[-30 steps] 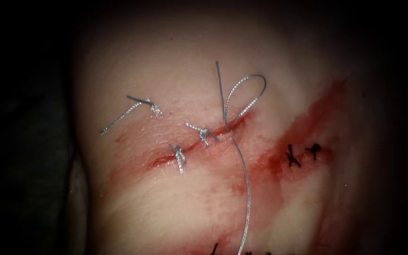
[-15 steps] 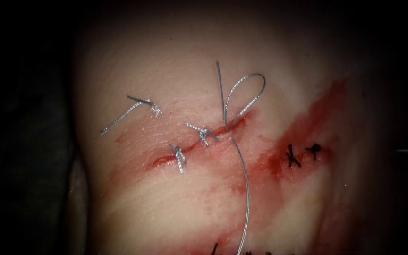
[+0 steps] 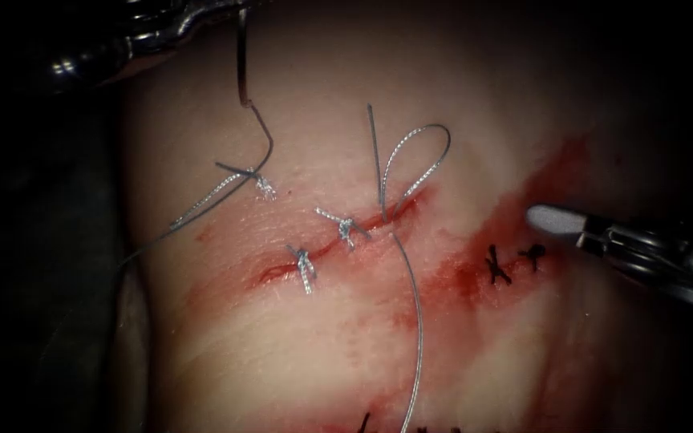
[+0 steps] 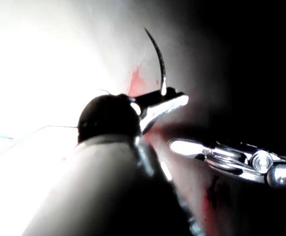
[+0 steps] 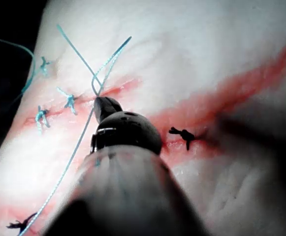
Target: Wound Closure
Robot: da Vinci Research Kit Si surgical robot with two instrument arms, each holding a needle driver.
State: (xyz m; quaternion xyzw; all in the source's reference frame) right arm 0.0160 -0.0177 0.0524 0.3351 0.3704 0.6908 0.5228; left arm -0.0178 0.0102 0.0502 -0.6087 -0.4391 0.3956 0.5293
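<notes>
The tissue carries a slanting cut with two silver knots across it, and a thread loop stands at its upper right end. My left tool is shut on the dark curved needle. The needle hangs free above the tissue, left of the cut. Its thread trails from its lower end down and leftward. My right tool hovers right of the cut, shut and holding nothing.
A third silver knot with long tails lies upper left of the cut. A long thread tail runs from the loop's stitch to the near edge. Dark stitches sit in a band of red fluid below the right tool.
Both tools have come into view. The left one entered from the upper left with the needle and its thread; the right one entered from the right. Stitches and loop have not moved.
</notes>
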